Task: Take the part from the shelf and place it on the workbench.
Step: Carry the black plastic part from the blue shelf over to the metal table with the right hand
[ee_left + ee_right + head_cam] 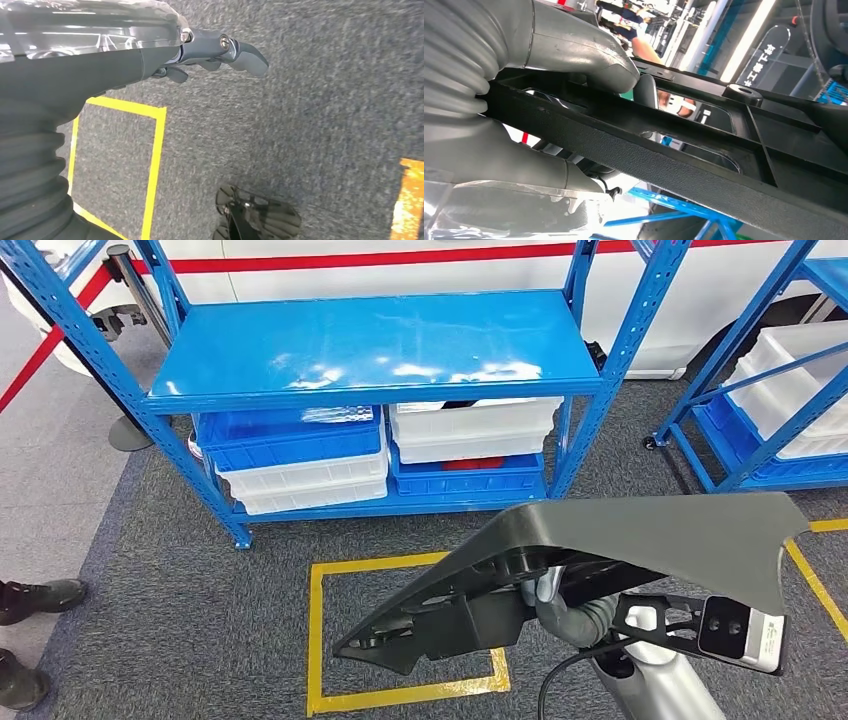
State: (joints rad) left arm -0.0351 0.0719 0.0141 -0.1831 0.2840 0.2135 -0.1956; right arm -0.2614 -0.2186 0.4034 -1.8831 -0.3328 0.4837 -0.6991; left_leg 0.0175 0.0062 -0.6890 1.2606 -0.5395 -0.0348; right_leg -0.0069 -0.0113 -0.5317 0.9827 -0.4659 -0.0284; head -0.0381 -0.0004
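Robot hand on the right (560, 602) is clamped from below on a large flat dark-grey moulded plastic part (640, 535), thumb (579, 52) over one rib of its underside and fingers (514, 165) under it, so the broad panel rides level out in front of the body. That panel hangs over and out to the right of the yellow tape square on the grey carpet (318, 640), well clear of the blue steel shelf rack (380, 340) at twelve o'clock. Its left hand (220, 52) hangs over the carpet holding nothing, fingers open and extended. No workbench is visible, so I judge the carry is unfinished.
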